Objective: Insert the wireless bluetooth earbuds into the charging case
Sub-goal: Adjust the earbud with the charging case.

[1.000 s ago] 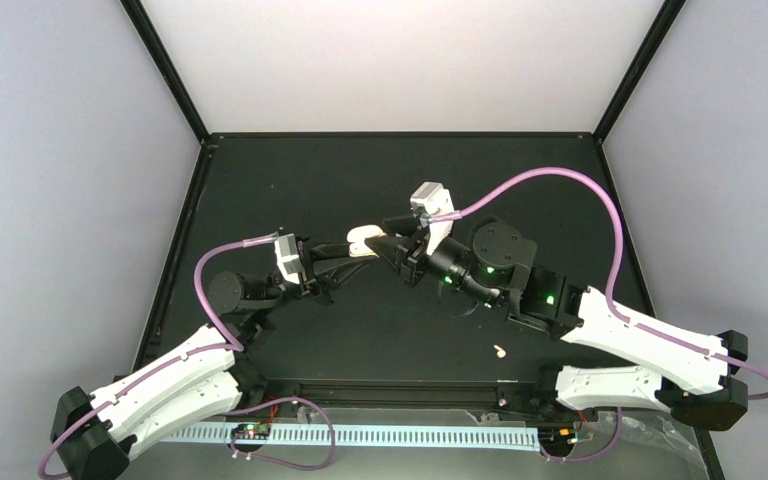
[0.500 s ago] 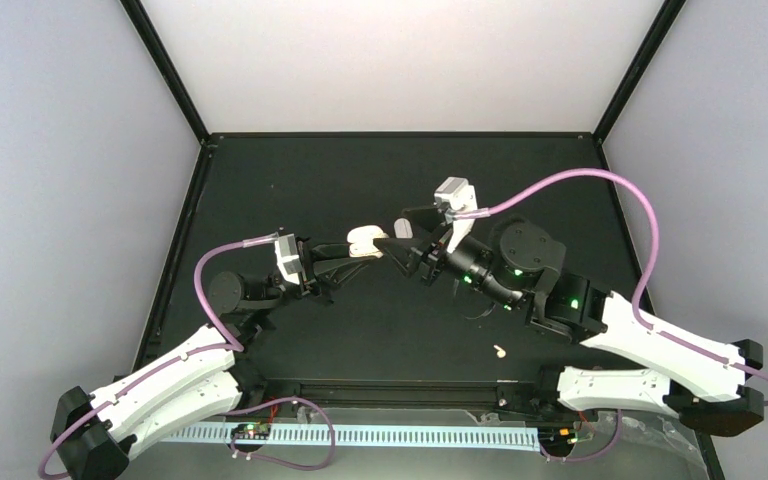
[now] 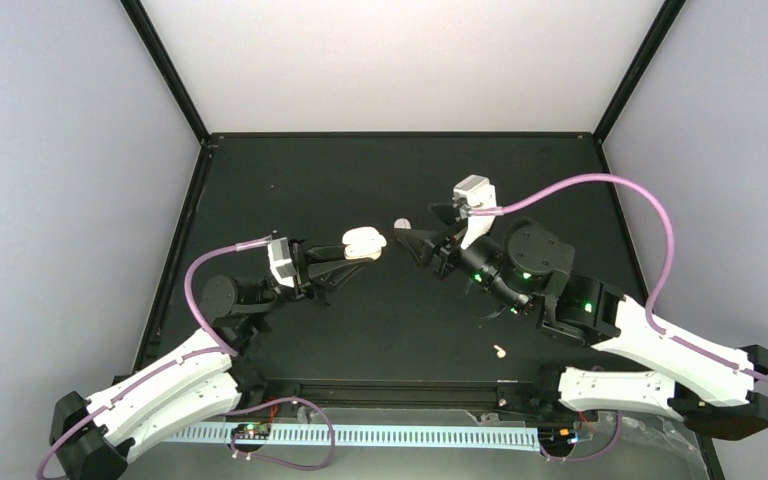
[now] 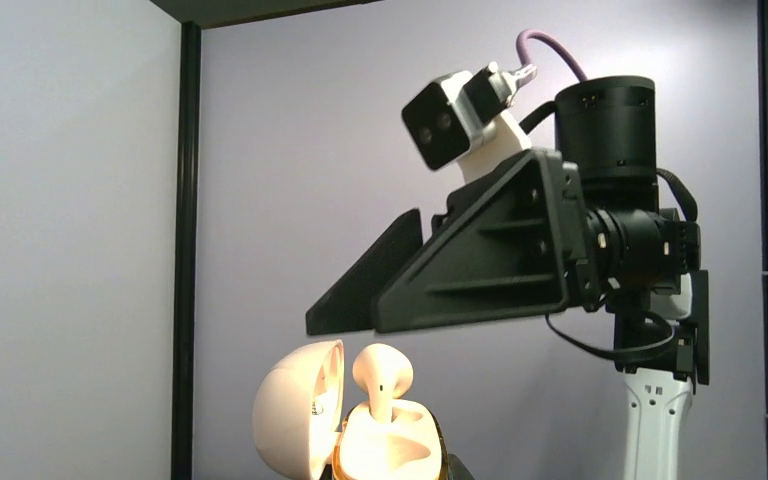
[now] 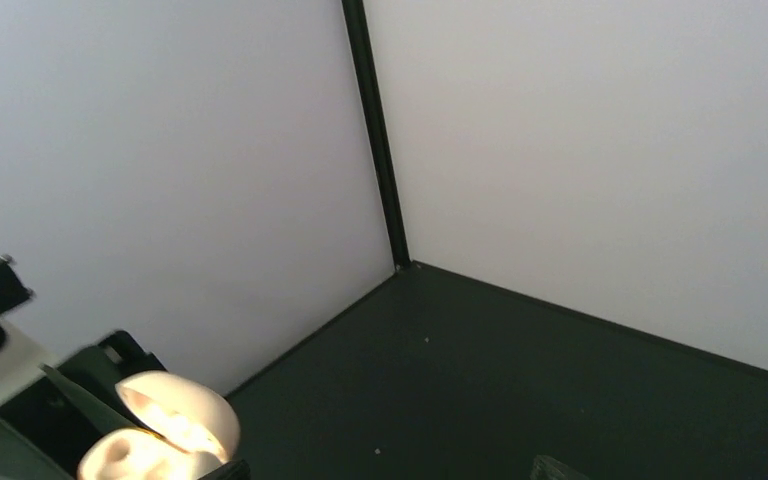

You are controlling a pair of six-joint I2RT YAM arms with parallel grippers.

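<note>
One earbud [image 4: 381, 375] sits in the charging case [image 4: 295, 420] our left gripper [image 3: 358, 252] pinches; right gripper [image 3: 400, 230] backs off spread, second earbud [image 3: 500, 351] still on the table.

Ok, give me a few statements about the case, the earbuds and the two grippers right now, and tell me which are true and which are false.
1. The left gripper holds the case. True.
2. The case's lid is shut. False: the lid stands open.
3. One earbud lies on the table, outside the case. True.
4. Both earbuds are in the case. False: only one earbud sits in it.
5. The right gripper is clamped on the case. False: it is open and apart from the case.
</note>
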